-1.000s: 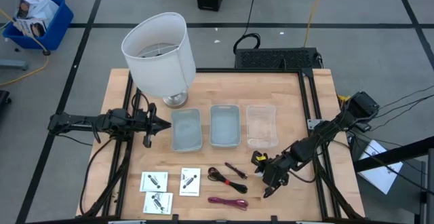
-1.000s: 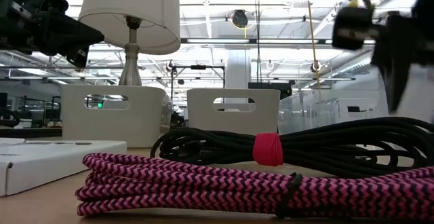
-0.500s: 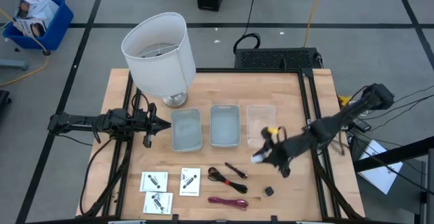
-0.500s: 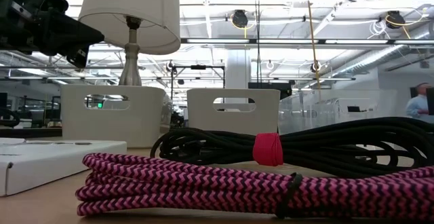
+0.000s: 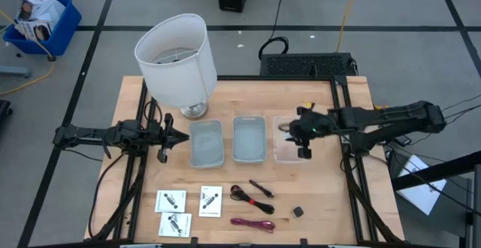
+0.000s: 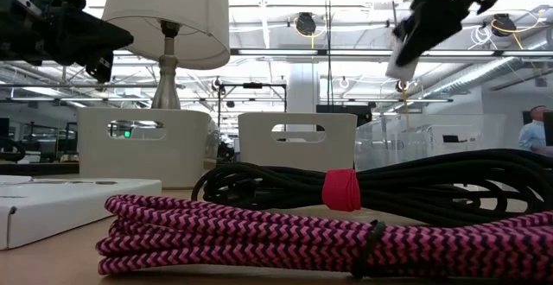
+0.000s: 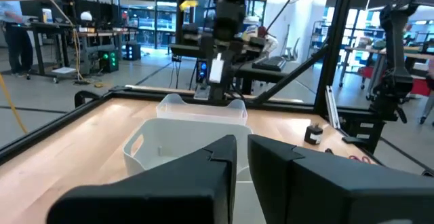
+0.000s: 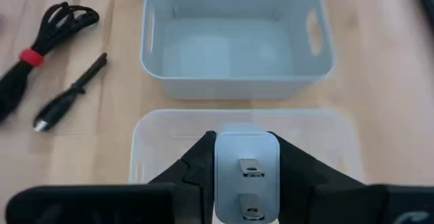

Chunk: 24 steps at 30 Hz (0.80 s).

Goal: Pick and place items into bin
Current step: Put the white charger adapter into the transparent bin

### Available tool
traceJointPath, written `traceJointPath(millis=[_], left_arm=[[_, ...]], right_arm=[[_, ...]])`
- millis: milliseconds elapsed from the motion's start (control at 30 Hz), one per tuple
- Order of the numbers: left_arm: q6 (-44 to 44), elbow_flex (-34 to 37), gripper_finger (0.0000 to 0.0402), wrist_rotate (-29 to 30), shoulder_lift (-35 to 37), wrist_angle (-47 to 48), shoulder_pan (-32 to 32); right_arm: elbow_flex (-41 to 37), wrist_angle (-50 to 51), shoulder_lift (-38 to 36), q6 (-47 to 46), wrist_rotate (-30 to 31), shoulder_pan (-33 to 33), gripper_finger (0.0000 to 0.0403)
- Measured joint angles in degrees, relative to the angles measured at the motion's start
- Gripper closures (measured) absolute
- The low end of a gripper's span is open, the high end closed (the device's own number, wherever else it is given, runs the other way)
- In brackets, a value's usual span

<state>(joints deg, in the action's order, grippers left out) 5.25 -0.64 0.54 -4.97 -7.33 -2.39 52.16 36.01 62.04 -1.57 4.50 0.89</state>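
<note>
Your counter (image 5: 323,203) carries a white lamp (image 5: 176,60) and three bins; take the clear bin (image 5: 290,138) as landmark. Your right hand (image 5: 304,131) hangs above it, fingers pinching a white charger plug (image 8: 245,173). Your left hand (image 5: 174,137) waits beyond the two grey bins (image 5: 207,144), fingers (image 7: 203,163) nearly pressed together. Toward the front edge from the clear bin lie three white packets (image 5: 210,201), the black cable (image 5: 242,196), the magenta cable (image 5: 252,224), and the tiny black cube (image 5: 297,212).
</note>
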Motion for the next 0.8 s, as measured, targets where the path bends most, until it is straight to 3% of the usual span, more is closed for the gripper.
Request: traceJointPath(millis=[100, 300, 800], left_arm=[[-0.32, 0.00, 0.0355, 0.00, 0.00, 0.00, 0.01], [-0.43, 0.00, 0.0355, 0.00, -0.02, 0.13, 0.01], [-0.48, 0.00, 0.0355, -0.02, -0.01, 0.26, 0.02]], right_arm=[[0.00, -0.12, 3.40, -0.75, -4.37, -4.26, 0.0310], [-0.01, 3.26, 11.45, -0.43, -4.86, -9.13, 0.0310], [-0.04, 0.81, 23.19, 4.19, -7.62, -9.45, 0.0310]])
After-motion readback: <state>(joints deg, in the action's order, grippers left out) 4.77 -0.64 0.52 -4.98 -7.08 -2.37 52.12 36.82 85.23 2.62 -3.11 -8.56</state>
